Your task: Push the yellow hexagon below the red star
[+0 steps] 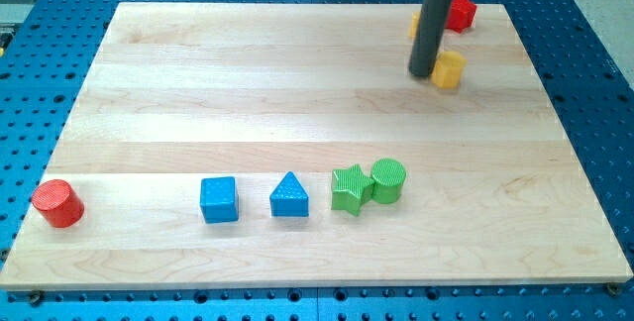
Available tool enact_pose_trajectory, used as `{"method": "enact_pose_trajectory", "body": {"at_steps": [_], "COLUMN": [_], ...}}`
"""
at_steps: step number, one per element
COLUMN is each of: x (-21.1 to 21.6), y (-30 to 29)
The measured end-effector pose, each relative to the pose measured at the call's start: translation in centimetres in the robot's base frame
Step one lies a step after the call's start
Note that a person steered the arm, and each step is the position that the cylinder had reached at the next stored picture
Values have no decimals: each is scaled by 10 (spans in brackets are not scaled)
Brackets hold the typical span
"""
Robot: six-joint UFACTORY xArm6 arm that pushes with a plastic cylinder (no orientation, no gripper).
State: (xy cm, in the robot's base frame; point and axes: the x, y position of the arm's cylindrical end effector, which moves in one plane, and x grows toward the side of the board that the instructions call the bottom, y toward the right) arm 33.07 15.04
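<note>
No writing, label, brand, number or sign can be read anywhere in the camera view. The pale wooden board (297, 93) shows only its grain and plank seams, and the blue perforated table (594, 113) around it shows only rows of holes. The small coloured blocks have ribbed or dotted faces without any characters.

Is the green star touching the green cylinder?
Yes, the green star sits right against the green cylinder, with no gap showing between them.
</note>
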Motion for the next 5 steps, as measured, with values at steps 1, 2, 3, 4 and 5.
{"method": "enact_pose_trajectory", "body": {"at_steps": [1,2,3,4,5], "x": [33,47,6,46,24], "y": [-10,10,28,56,75]}}
